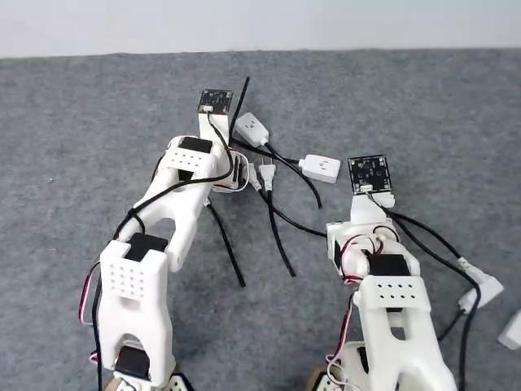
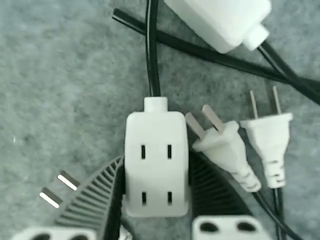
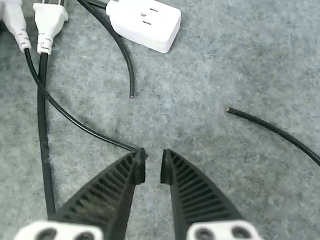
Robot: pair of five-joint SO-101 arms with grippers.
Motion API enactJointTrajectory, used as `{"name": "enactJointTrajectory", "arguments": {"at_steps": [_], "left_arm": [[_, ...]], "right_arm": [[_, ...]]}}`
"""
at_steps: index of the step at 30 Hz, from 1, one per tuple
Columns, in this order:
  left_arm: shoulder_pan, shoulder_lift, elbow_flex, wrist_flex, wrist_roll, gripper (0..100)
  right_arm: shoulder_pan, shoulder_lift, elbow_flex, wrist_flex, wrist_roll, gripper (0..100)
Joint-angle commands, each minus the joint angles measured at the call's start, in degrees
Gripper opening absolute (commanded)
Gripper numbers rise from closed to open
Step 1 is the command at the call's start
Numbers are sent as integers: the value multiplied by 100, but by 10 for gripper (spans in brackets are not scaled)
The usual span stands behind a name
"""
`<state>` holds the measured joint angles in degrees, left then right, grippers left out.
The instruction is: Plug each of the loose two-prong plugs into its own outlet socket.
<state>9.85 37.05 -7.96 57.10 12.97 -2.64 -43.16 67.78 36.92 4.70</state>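
My left gripper [image 2: 156, 157] is shut on a white two-outlet socket [image 2: 156, 165] that lies on the grey carpet, one jaw against each side. Right beside it lie two white two-prong plugs [image 2: 220, 145] [image 2: 267, 137], prongs pointing away from the gripper. A third plug's prongs [image 2: 57, 190] show on the socket's other side. In the high view the left gripper [image 1: 232, 173] sits mid-table, next to those plugs [image 1: 262, 173]. My right gripper [image 3: 153, 167] hovers over bare carpet, all but shut, with nothing between its fingers. A second socket [image 3: 145, 20] lies ahead of it.
Another white socket [image 1: 251, 126] lies beyond the left gripper. Black cables [image 1: 277, 232] cross the middle of the carpet, with loose ends [image 3: 131, 95] near the right gripper. Two more white pieces [image 1: 486, 291] [image 1: 513, 330] lie at the far right.
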Motion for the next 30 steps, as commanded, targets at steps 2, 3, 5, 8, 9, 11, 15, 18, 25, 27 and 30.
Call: {"name": "enactJointTrajectory", "arguments": {"at_steps": [2, 3, 5, 8, 9, 11, 15, 18, 25, 27, 30], "left_arm": [[70, -79, -215, 387, -35, 13], [88, -105, -224, 519, 88, 13], [220, -290, -207, 905, 589, 13], [457, -870, -171, 1547, 1187, 13], [536, -1090, -57, 1662, 1319, 13], [730, -1600, 374, 1705, 1591, 13], [1020, -2787, 1780, 1363, 1890, 13], [1011, -3604, 2826, 1090, 1925, 13], [501, -5336, 5112, 255, 1899, 13], [457, -5864, 5807, -18, 1899, 13], [475, -6585, 6668, -132, 1644, 13]], "right_arm": [[-4, 22, -35, -4, 62, 58], [-4, 22, -35, -4, 62, 58], [-4, 22, -35, -13, 62, 58], [-4, 22, -35, -13, 62, 58], [-4, 22, -35, -13, 62, 58], [-4, 22, -35, -13, 62, 58], [-4, 22, -35, -13, 62, 58], [-4, 22, -35, -13, 62, 58], [-22, 22, -35, -13, 62, 58], [-31, 22, -35, -13, 62, 58], [-31, 22, -26, -4, 62, 58]]}}
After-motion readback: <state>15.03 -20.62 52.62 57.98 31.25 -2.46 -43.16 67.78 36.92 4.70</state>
